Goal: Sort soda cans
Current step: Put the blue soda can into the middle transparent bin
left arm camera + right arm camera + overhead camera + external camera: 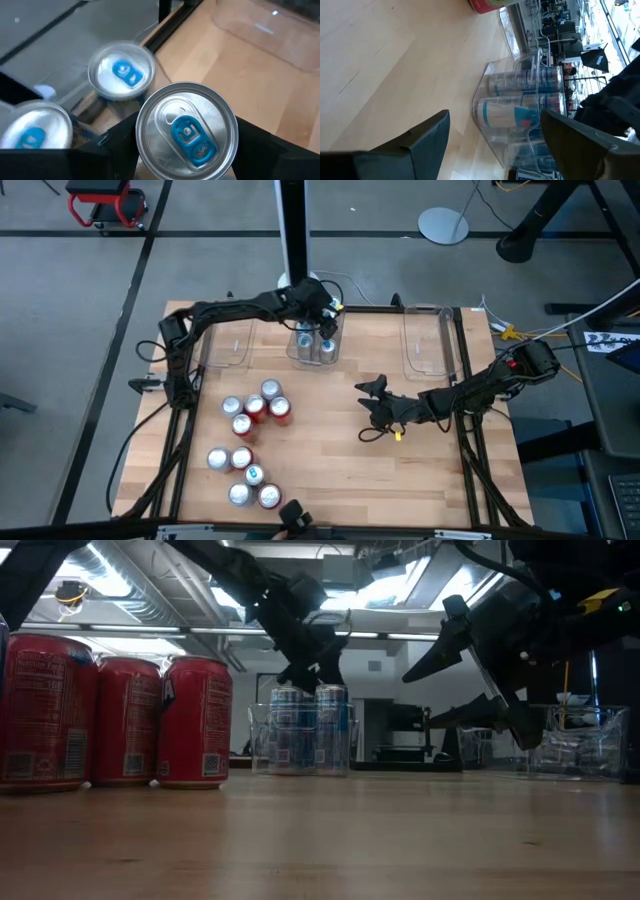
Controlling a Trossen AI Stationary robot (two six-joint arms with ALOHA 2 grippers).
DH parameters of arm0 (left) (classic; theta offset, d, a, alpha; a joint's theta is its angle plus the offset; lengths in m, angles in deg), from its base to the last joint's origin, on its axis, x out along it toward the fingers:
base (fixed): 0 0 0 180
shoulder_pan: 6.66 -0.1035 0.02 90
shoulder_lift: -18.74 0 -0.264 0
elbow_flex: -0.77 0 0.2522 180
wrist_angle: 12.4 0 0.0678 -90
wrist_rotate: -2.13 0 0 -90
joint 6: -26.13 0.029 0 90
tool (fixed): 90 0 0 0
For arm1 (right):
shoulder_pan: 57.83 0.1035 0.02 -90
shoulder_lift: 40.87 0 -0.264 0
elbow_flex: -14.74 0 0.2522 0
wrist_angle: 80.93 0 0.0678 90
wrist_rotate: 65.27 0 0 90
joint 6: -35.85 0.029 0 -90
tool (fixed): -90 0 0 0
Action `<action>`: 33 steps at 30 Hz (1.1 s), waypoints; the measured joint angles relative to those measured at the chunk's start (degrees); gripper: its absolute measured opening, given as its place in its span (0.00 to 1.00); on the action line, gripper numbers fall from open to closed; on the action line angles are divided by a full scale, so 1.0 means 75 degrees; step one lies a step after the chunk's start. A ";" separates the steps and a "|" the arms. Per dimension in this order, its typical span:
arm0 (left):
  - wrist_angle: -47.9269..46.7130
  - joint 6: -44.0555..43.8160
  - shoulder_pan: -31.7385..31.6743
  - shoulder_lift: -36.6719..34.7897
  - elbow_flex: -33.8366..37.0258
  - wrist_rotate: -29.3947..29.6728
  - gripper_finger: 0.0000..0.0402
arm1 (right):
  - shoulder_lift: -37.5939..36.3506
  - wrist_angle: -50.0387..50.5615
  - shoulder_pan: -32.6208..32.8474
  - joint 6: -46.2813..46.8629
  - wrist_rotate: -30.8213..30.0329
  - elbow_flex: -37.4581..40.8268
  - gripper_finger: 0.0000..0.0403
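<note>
- A blue-tabbed soda can (pixel 186 131) is sitting gripped in the left gripper (pixel 322 320) over the middle clear bin (pixel 313 356).
- Red and silver cans (pixel 252 442) are standing clustered at the table's left.
- The right gripper (pixel 372 408) is hovering wide, empty, mid-table.

Three bins (pixel 228 350) are sitting along the table's (pixel 340 470) far edge. Cans (pixel 312 340) are standing in the middle bin (pixel 340 330), more cans (pixel 250 440) clustering near-left.
</note>
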 joint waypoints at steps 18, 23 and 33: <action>0.0303 -0.0492 0.0013 0.0115 0.0023 0.0152 0.66 | 0.0001 0.0012 0.0000 0.0000 0.0004 0.0000 0.77; 0.0316 -0.0530 0.0034 0.0134 0.0023 0.0172 0.66 | 0.0001 0.0007 0.0000 0.0033 0.0010 0.0000 0.77; -0.0014 -0.0419 0.0080 -0.0215 -0.0098 0.0170 0.66 | 0.0001 0.0167 0.0000 0.0262 0.0071 0.0000 0.77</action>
